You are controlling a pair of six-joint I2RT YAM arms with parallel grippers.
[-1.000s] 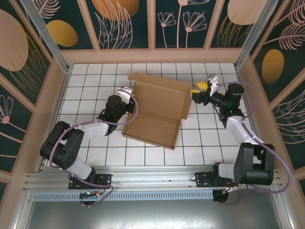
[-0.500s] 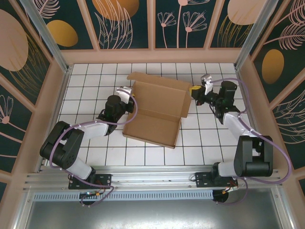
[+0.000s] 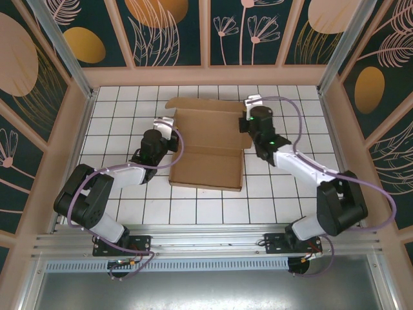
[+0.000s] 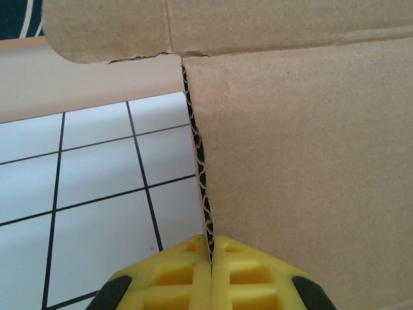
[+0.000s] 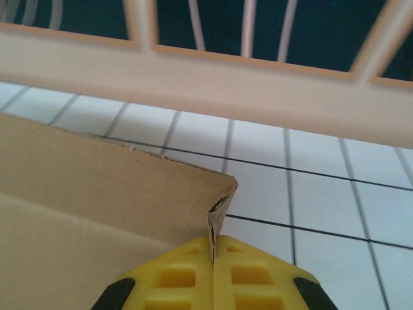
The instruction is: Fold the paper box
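The plain brown, unprinted cardboard paper box (image 3: 206, 152) lies near the middle of the table, a little toward the far side. It is open on top, with a shallow tray part on the near side and a broad panel reaching toward the far wall. At its left edge the left gripper (image 3: 170, 126) has its yellow ribbed fingers (image 4: 174, 278) pressed together on the box's thin corrugated edge, which runs straight up from between them in the left wrist view. A round-cornered flap juts out to the left at the top of that edge. At the box's far right corner the right gripper (image 3: 246, 123) is likewise clamped on the cardboard, its yellow pads (image 5: 251, 274) meeting on a slightly crumpled corner tip. The box rests on a white table with a black grid (image 3: 284, 187). Dark teal wall panels with pink and orange plant shapes (image 3: 168, 29) enclose the table.
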